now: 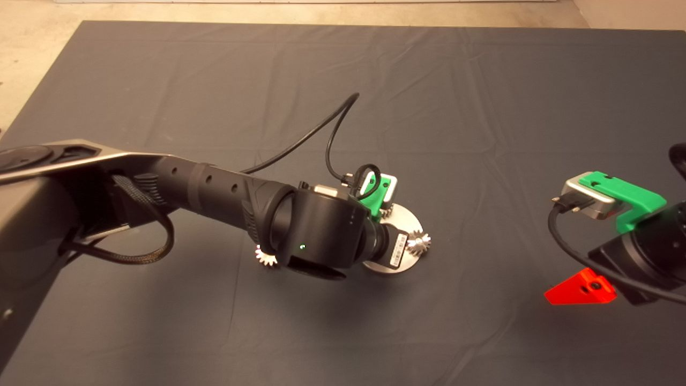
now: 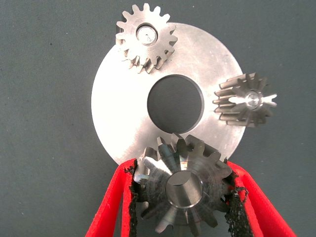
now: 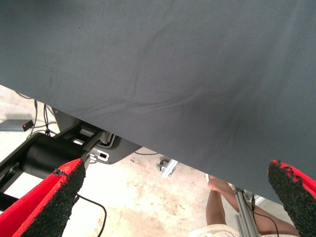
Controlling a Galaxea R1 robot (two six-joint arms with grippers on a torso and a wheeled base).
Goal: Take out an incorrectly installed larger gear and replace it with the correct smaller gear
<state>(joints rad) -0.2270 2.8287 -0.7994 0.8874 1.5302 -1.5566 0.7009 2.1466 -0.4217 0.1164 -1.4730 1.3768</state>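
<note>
Larger gear point(image 2: 183, 190) clamped in the left gripper point(image 2: 183, 197), at the round metal plate's point(image 2: 118, 108) edge.
Two more gears sit on the plate; right gripper point(image 3: 173, 197) waits spread wide at the mat's point(image 1: 482, 107) right.

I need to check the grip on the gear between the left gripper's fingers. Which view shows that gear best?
The left wrist view: the gear sits between the left gripper's pads, over the round plate's edge. In the head view the arm hides it. The right wrist view doesn't show the gear.

White barcode label point(image 1: 397, 250) on left wrist: print too small to read; no other text
</note>
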